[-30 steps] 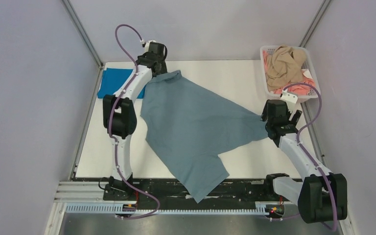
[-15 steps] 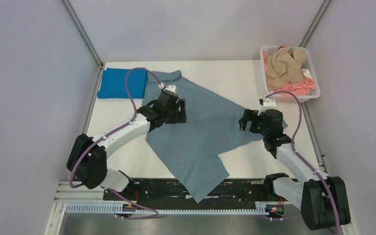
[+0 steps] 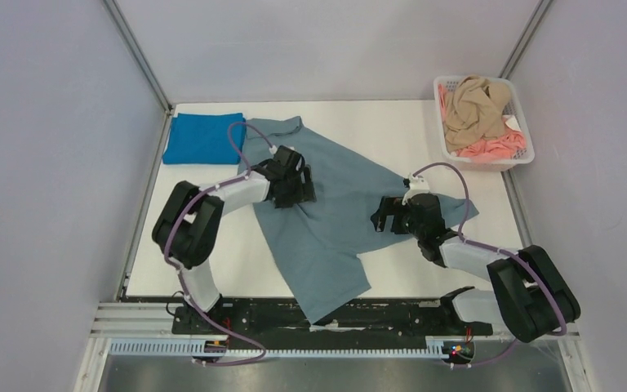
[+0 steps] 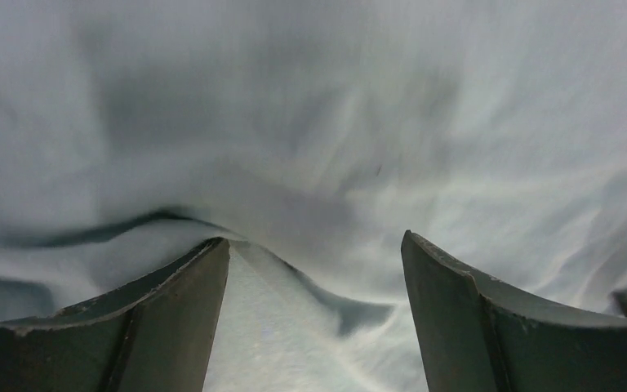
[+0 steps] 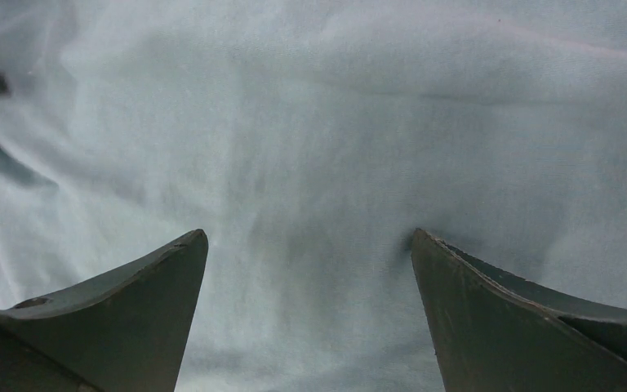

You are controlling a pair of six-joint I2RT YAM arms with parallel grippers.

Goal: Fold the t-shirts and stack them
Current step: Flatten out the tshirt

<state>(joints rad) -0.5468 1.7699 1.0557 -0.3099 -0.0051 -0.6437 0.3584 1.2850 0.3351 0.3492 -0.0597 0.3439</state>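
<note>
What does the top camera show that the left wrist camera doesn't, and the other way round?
Only the top view shows the wider scene: the folded bright blue t-shirt at the far left corner of the table, the basket holding the tan t-shirt and the pink t-shirt at far right, and the right gripper. Only the left wrist view shows the fingers standing apart, with a raised fold of cloth between them. Both show the grey-blue t-shirt and the left gripper at it.
</note>
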